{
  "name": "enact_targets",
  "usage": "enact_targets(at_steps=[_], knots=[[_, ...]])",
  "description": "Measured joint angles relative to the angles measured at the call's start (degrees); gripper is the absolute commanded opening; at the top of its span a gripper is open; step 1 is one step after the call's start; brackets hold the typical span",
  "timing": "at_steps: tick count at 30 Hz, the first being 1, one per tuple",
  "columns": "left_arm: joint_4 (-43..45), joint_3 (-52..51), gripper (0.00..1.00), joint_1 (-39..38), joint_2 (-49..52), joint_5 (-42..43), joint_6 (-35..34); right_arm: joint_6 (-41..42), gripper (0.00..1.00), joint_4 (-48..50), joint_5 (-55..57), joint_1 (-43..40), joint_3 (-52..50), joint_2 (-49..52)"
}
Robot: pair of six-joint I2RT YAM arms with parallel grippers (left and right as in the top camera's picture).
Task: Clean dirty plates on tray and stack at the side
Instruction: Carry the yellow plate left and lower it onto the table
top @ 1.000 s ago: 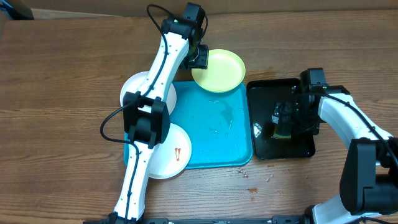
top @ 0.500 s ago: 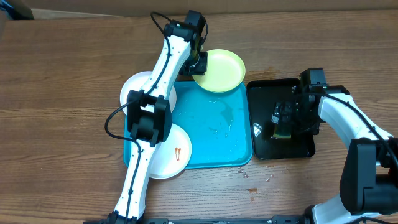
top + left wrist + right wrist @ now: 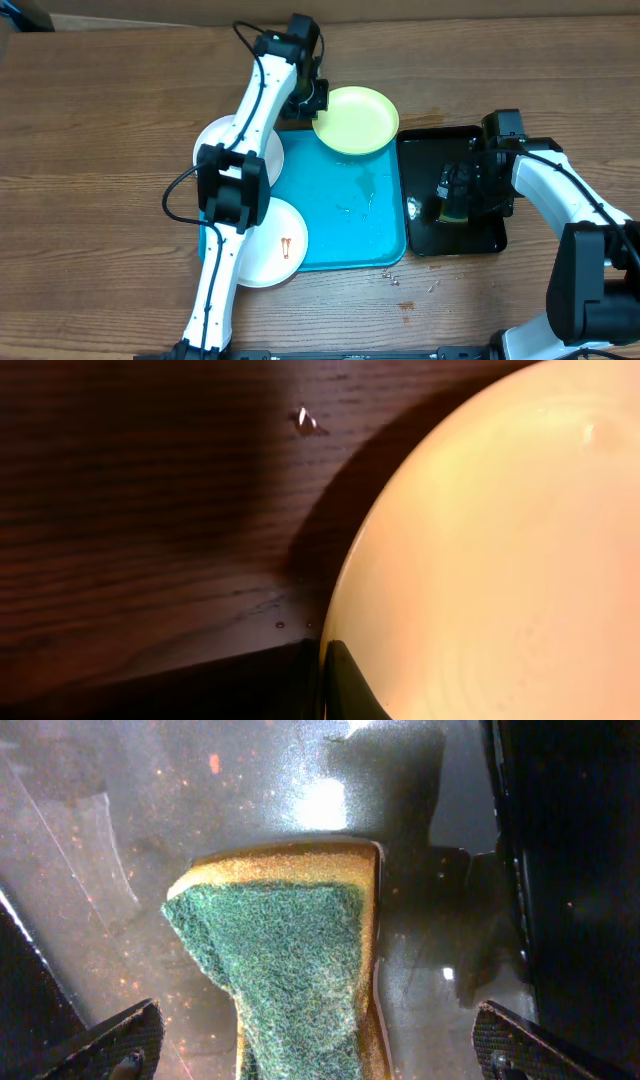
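The pale green-rimmed plate (image 3: pixel 356 120) lies over the far edge of the turquoise tray (image 3: pixel 350 225). My left gripper (image 3: pixel 313 100) is shut on its left rim; in the left wrist view the dark fingers (image 3: pixel 345 685) pinch the edge of the plate (image 3: pixel 500 540). One white plate (image 3: pixel 222 140) lies at the tray's left side, partly under the left arm. Another white plate (image 3: pixel 283 255) with a red smear sits at the tray's front left corner. My right gripper (image 3: pixel 455 195) stands open astride a green-topped yellow sponge (image 3: pixel 290 960), with its fingertips (image 3: pixel 120 1040) apart from it.
The glossy black tray (image 3: pixel 455 225) holding the sponge stands right of the turquoise tray. Water streaks show on the turquoise tray's middle. Small crumbs (image 3: pixel 400 282) lie on the wooden table near the front. A cardboard edge (image 3: pixel 300 8) runs along the back.
My left gripper has closed on the green plate's rim, and the plate has shifted slightly to the right. The right arm has not moved.
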Motion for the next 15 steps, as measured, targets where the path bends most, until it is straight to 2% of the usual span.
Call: enact_targets(at_steps=[8,15], knots=[[-5.1,3.3,0.04,7.0,-4.5,2.1,0.0,0.0,1.0,0.0,0.0,0.0,0.0,0.0],[-14.6,4.8,0.04,20.8,-11.9,-1.0,0.0,0.0,1.0,0.0,0.0,0.0,0.0,0.0]])
